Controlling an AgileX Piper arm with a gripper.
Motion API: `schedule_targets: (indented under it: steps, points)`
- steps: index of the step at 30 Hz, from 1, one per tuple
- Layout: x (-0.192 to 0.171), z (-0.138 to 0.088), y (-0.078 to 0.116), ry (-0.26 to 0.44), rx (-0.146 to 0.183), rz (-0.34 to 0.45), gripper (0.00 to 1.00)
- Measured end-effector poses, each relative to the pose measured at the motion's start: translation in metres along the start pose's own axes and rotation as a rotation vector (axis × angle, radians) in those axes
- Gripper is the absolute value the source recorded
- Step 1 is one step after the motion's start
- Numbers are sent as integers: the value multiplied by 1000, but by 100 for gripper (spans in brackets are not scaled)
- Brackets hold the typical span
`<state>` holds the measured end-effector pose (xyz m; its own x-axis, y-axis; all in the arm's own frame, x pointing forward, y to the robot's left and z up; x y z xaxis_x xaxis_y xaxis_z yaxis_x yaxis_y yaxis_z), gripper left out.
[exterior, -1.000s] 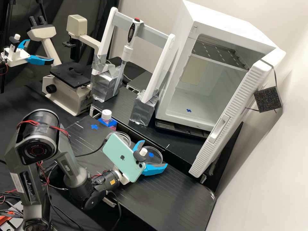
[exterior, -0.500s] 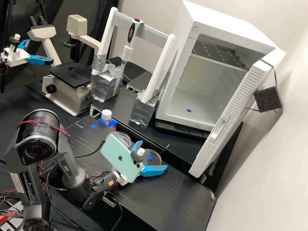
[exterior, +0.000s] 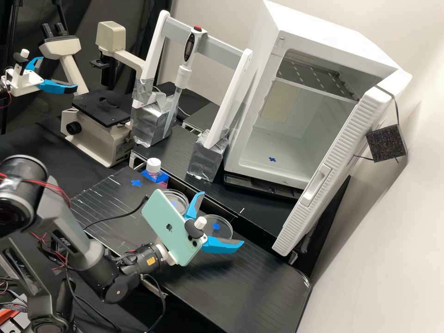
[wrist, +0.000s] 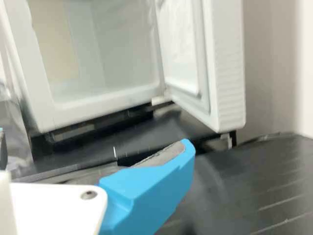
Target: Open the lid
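from where i'm standing, the gripper (exterior: 221, 218) is out over the black counter (exterior: 259, 277), its blue fingers spread well apart, released. behind them is a mint phone (exterior: 169, 229), held at a tilt.

one clear round dish (exterior: 224, 230) lies on the counter near the fingers, a blue mark under it. a second clear dish (exterior: 183, 199) sits just beyond the phone, partly hidden by it. i can't tell which of these clear rounds is the lid, or whether it is on or off.

a bottle (exterior: 153, 163) with a white cap stands in a blue holder (exterior: 161, 177) near the second dish, and a blue cross (exterior: 136, 183) marks the counter next to it. a black cable (exterior: 115, 216) runs across to the phone's side.

farther back, a pipette (exterior: 188, 48) hangs upright on the grey crossbar (exterior: 217, 45) between two white posts, with a microscope (exterior: 101, 108) beside them. the white cabinet (exterior: 319, 44) has its door (exterior: 330, 159) swung open, a dark block (exterior: 386, 143) strapped to it. the wrist view looks toward that open cabinet, with one blue finger (wrist: 146, 191) pointing at it.
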<state>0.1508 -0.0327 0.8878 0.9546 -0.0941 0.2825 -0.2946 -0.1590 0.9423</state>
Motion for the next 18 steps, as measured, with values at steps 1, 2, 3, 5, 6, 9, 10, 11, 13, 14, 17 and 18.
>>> schedule_targets:
  steps: [1,2,3,5,6,9,10,11,13,14,17,18]
  points:
    - [-4,-5,0,16,2,11,100]
    - [-8,-9,0,32,-2,20,100]
    - [-11,-14,-2,53,-1,25,100]
    - [-16,-23,-5,92,9,48,100]
    - [-18,-30,-7,127,12,55,100]
    - [-23,-48,-11,234,17,45,100]
    - [-25,-52,-13,263,17,36,100]
    - [-25,-55,-14,281,18,24,100]
    - [-27,-60,-18,315,20,3,100]
    - [-27,-62,-19,327,23,-5,100]
    - [-28,-66,-23,355,39,-28,100]
    - [-29,-68,-24,368,48,-32,100]
